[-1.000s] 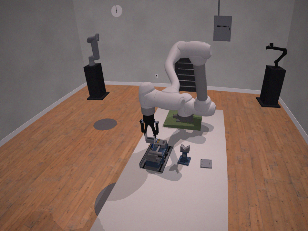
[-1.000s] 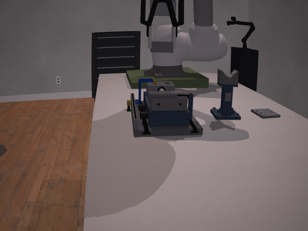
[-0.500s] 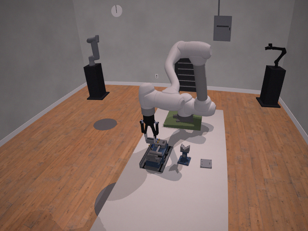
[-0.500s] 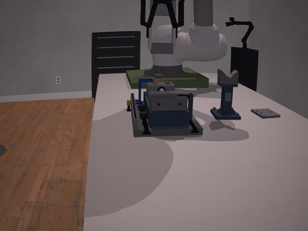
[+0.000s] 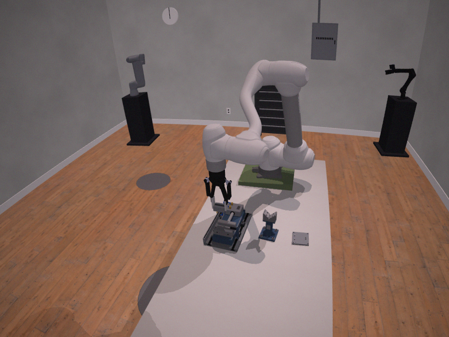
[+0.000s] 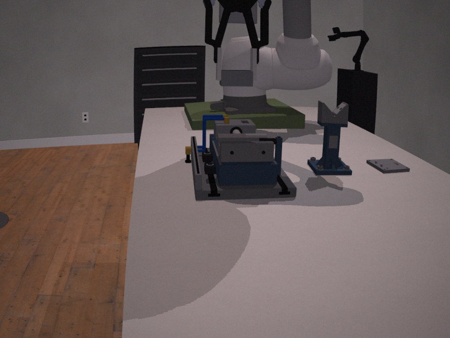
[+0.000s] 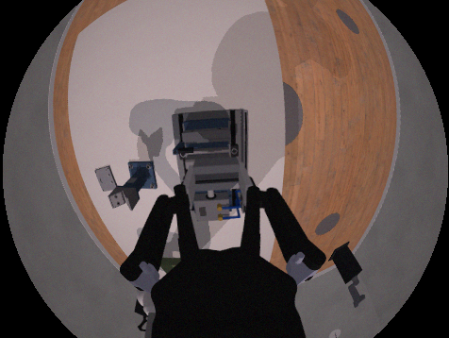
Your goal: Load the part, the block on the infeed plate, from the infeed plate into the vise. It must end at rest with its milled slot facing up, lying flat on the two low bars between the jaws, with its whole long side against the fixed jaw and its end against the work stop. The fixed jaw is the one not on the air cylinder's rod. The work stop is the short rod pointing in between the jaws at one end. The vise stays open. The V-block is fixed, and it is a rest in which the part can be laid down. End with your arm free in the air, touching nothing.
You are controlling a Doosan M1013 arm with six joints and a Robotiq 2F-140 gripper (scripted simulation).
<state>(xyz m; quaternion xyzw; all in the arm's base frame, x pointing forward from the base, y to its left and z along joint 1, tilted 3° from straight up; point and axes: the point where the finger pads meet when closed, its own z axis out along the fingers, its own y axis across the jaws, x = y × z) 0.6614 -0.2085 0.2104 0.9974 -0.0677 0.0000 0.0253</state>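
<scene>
My gripper [image 5: 219, 204] is shut on the part [image 6: 236, 77], a grey block, and holds it level in the air. It hangs well above the far end of the blue vise [image 6: 241, 156], over the air cylinder side. In the wrist view the part [image 7: 213, 188] sits between my two black fingers with the vise [image 7: 209, 139] below and ahead. I cannot tell which way the milled slot faces. The vise jaws stand open. The infeed plate [image 6: 387, 165] is bare.
The blue V-block [image 6: 331, 139] stands right of the vise, between it and the infeed plate. My arm's green base pad [image 6: 244, 114] lies behind the vise. The table's left edge runs close beside the vise.
</scene>
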